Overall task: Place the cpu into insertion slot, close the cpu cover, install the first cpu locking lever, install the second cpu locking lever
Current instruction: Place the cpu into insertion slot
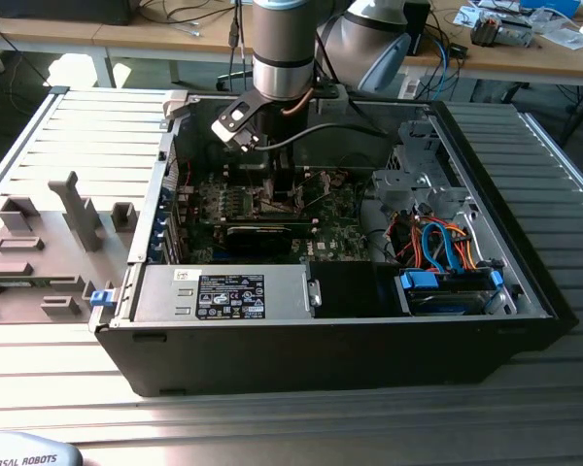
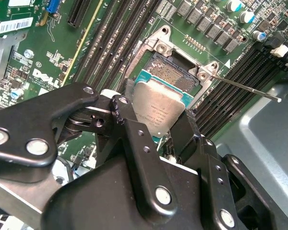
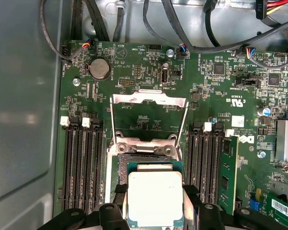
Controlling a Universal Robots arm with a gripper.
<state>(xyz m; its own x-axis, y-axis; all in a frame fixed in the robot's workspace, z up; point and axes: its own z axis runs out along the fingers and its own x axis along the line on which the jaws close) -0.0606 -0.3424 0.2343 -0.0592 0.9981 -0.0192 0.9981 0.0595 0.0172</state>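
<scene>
Motherboard socket [image 2: 175, 72] lies open beneath the hand [image 2: 157, 120] gripping the cpu [image 2: 158, 105].

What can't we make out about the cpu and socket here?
- Part of the socket: second wrist view, covered by the cpu that the gripper holds.
- Whether the cpu touches the socket: both wrist views, gap hidden under the cpu.
- Socket in the exterior view: behind the arm.

Arm [image 1: 284, 44]: silver-grey tube, pale blue-grey joint cap.
Cable [image 1: 321, 131]: black, looping.
Gripper [image 2: 156, 117]: black angular link plates.
Screws [image 2: 163, 194]: round, silver.
</scene>
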